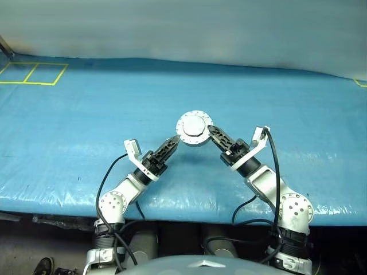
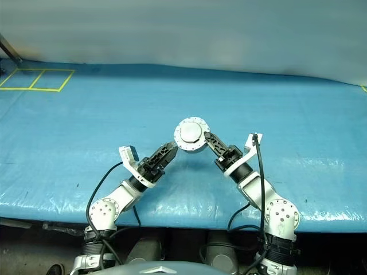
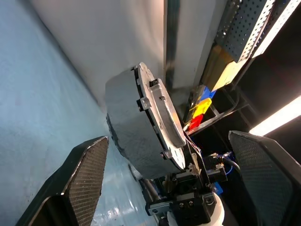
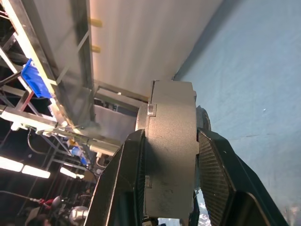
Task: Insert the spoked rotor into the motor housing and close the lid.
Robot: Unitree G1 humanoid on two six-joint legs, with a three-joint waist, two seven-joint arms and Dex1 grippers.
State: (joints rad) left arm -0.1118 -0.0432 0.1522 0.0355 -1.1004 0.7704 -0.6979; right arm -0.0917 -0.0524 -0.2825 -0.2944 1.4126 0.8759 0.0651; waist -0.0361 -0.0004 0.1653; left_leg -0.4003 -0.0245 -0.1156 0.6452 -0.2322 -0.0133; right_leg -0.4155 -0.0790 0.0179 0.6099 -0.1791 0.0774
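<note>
- Closest to me, my right gripper (image 1: pixel 213 133) pinches the motor housing (image 1: pixel 194 129) by its two flat faces, with the lid (image 3: pixel 162 120) already seated on it.
- My left gripper (image 1: pixel 174 143) is spread wide, fingers (image 3: pixel 82 176) just beside the housing without touching.
- Beneath both lies the blue tarp table (image 1: pixel 69 132); the housing hangs above it.

Rotor hidden inside closed motor housing (image 1: pixel 194 129)
</note>
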